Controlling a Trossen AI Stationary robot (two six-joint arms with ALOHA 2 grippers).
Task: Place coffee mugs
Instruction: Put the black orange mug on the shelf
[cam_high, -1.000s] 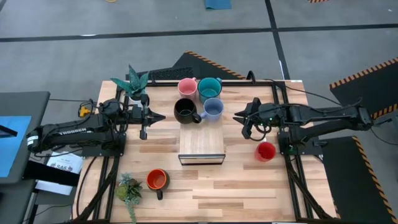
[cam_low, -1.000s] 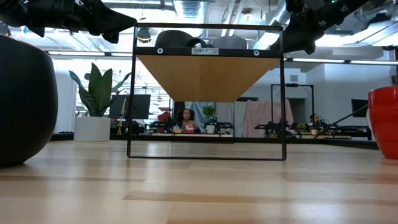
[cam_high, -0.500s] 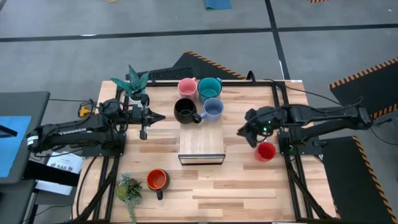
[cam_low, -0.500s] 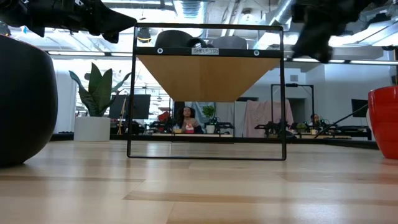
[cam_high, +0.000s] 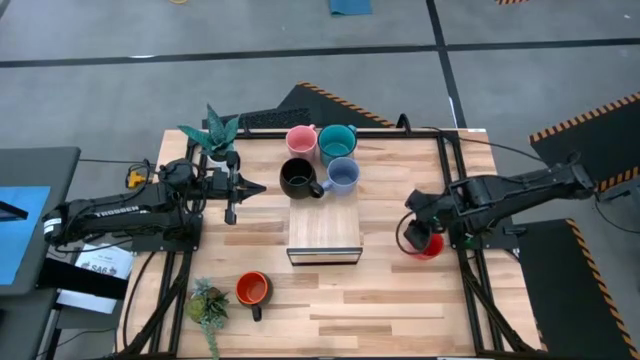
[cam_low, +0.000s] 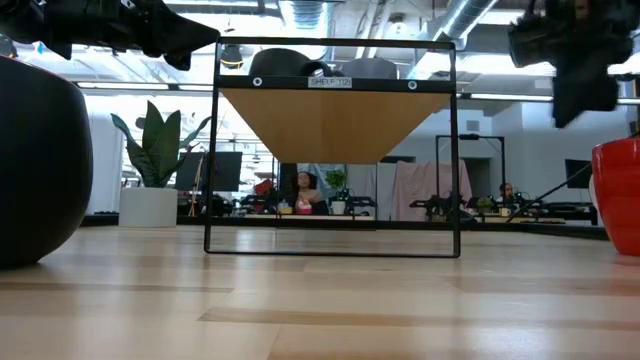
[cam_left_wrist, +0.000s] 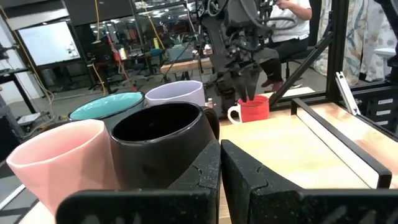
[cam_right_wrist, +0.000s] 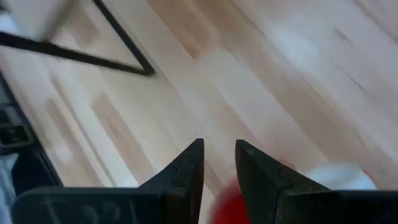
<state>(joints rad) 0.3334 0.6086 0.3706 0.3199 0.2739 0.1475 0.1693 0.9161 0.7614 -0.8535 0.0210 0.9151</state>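
Mugs, finish: six small glossy ceramic cups with rounded walls and side handles are sitting on the table (cam_high: 380, 300) and shelf.
Back cluster: the pink mug (cam_high: 300, 139), teal mug (cam_high: 336, 139), black mug (cam_high: 297, 178) and pale blue mug (cam_high: 343, 175) are standing bunched together on the far part of the shelf's top.
Shelf: a small box-like stand with a pale wood top and a thin black metal frame is standing mid-table.
Red mug: the red mug (cam_high: 430, 244) is standing upright near the table's right side, its handle showing white in the left wrist view.
Orange mug: the orange mug (cam_high: 252, 290) is sitting near the front left, beside a small potted plant (cam_high: 208, 305).
Right gripper: the right gripper (cam_high: 412, 236) is hanging directly over the red mug's left rim, fingers a narrow gap apart and holding nothing; whether they are touching the mug cannot be told.
Left gripper: the left gripper (cam_high: 257, 188) is waiting in the air left of the black mug, fingers pressed together and empty.
Surface: the table is showing light butcher-block planks with visible grain, framed by black rails.
Plants: a spiky green plant in a white pot (cam_high: 213, 134) is standing at the back left corner.
Room: grey floor with hazard-striped mats is surrounding the table; the low view is showing an open workshop with a large leafy plant (cam_low: 155, 165) and seated people in the distance.
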